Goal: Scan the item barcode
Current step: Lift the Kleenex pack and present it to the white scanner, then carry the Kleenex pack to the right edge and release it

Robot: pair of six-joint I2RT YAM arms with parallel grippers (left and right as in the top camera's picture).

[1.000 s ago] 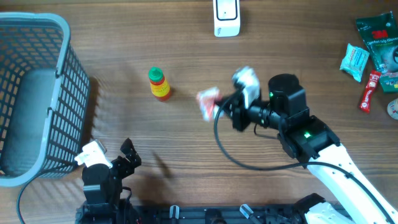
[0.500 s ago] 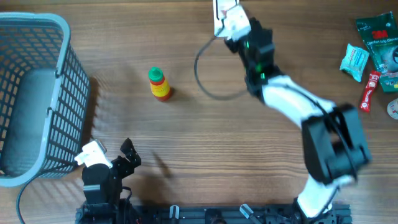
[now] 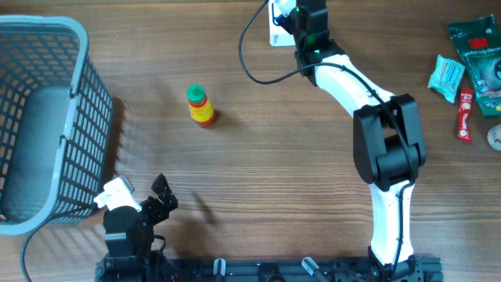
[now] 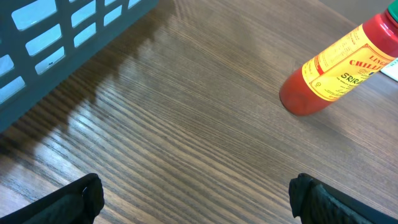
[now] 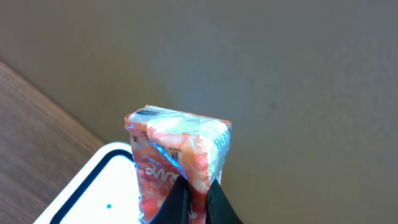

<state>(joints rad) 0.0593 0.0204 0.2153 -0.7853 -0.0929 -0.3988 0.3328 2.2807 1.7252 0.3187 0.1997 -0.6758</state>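
Note:
The item is a pink-and-white plastic packet (image 5: 177, 155) with a small printed label near its top. My right gripper (image 5: 193, 186) is shut on its lower edge and holds it upright. Just below and left of it lies the white scanner (image 5: 93, 193) with a dark rim line. In the overhead view the right arm reaches to the far table edge, the right gripper (image 3: 301, 16) over the scanner (image 3: 275, 33); the packet is hidden there by the wrist. My left gripper (image 3: 160, 196) rests near the front left, open (image 4: 199, 202) and holding nothing.
A red-and-yellow sauce bottle (image 3: 200, 106) stands left of centre, also seen at the upper right of the left wrist view (image 4: 339, 65). A grey mesh basket (image 3: 86, 117) fills the far left. Several packets (image 3: 473, 47) and a red stick (image 3: 464, 117) lie at the right edge.
The right arm has swung from the table's middle up to the scanner at the far edge, carrying the packet with it. The left arm has not moved.

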